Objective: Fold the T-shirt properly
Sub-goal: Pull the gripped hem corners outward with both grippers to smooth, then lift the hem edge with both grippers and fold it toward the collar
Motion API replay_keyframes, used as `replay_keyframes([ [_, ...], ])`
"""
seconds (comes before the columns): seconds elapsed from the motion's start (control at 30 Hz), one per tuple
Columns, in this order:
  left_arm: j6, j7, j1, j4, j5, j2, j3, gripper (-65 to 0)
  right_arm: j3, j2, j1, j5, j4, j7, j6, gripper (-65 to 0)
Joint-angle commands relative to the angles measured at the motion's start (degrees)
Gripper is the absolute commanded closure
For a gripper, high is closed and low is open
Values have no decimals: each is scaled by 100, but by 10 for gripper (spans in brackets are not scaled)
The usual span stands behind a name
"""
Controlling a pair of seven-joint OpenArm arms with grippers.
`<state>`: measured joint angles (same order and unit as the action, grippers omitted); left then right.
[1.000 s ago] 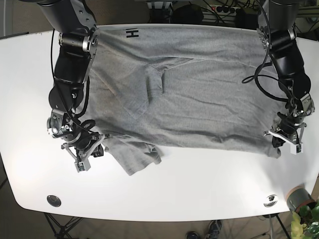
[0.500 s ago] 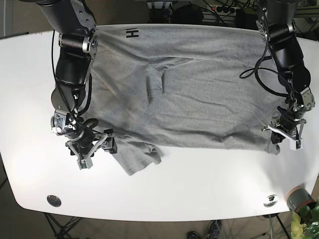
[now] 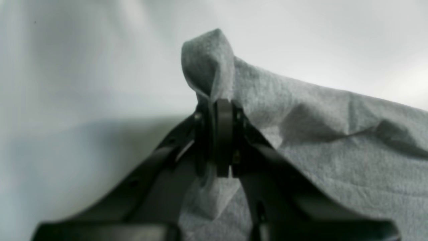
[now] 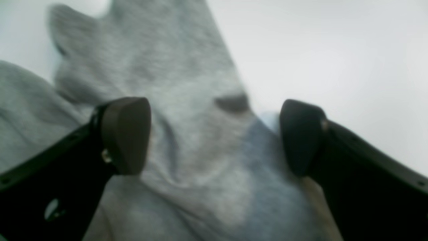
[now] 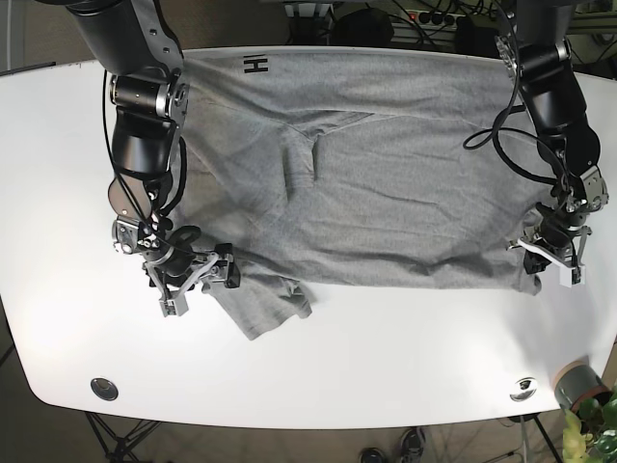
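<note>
The grey T-shirt [image 5: 386, 183] lies spread across the white table [image 5: 386, 357], with a sleeve [image 5: 265, 301] bunched at the front left. My left gripper [image 5: 551, 253] is at the shirt's front right corner. In the left wrist view it [image 3: 218, 107] is shut on a raised fold of the shirt [image 3: 334, 150]. My right gripper [image 5: 198, 273] is at the sleeve's left edge. In the right wrist view it [image 4: 214, 134] is open, with the shirt's fabric [image 4: 187, 100] lying between its pads [image 4: 125, 134].
A black H mark [image 5: 255, 65] sits near the shirt's far edge. Two round metal fittings [image 5: 104, 389] [image 5: 523, 388] sit near the table's front edge. A potted plant [image 5: 578, 388] stands just off the front right corner.
My right gripper has moved down, onto the sleeve's edge. My left gripper has shifted slightly inward at the shirt's right corner.
</note>
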<state>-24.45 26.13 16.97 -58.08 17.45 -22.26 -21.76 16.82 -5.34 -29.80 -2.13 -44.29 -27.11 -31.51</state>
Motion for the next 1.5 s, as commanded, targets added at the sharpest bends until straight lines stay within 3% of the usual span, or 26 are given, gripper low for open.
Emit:
replay_keyframes([
  [0.0, -12, -121, 92, -112, 70, -126, -26, 0, -7, -15, -189, -99, 161, 184, -54, -580],
  [0.07, -12, -121, 74, -112, 79, -126, -26, 0, -16, -6, -189, -99, 205, 263, -54, -552],
  [0.13, -12, -121, 74, -112, 79, -126, -26, 0, -16, -6, -189, -99, 249, 333, -54, -484],
  [0.27, -12, -121, 74, -112, 79, -126, -26, 0, -16, 3, -189, -99, 319, 404, -54, -219],
  [0.33, -12, -121, 74, -112, 79, -126, -26, 0, -16, 3, -189, -99, 319, 404, -54, -52],
  [0.37, -12, -121, 74, -112, 79, -126, -26, 0, -16, 3, -189, -99, 319, 404, -54, -14],
  [0.57, -21, -121, 92, -139, 114, -126, -26, 0, -7, 3, -154, -108, -463, 149, -54, -21],
  [0.77, -417, -112, 74, -139, 712, -134, -26, 0, 19, -6, -31, -152, -1562, -730, -54, -21],
  [0.97, -452, 222, 74, -156, 756, -134, -35, 0, 19, 3, 374, -161, -2951, -1442, -54, -21],
  [1.17, -522, 495, 65, -156, 756, -134, -571, 0, 28, 11, 866, -161, -4138, -1970, -63, -21],
  [1.33, -1234, 996, -119, -156, 756, -126, -1011, 0, 28, 11, 1411, -161, -4964, -2190, -63, -21],
  [1.47, -1481, 1374, -216, -165, 756, -117, -1275, 0, 37, 11, 1921, -161, -5553, -2278, -71, -21],
])
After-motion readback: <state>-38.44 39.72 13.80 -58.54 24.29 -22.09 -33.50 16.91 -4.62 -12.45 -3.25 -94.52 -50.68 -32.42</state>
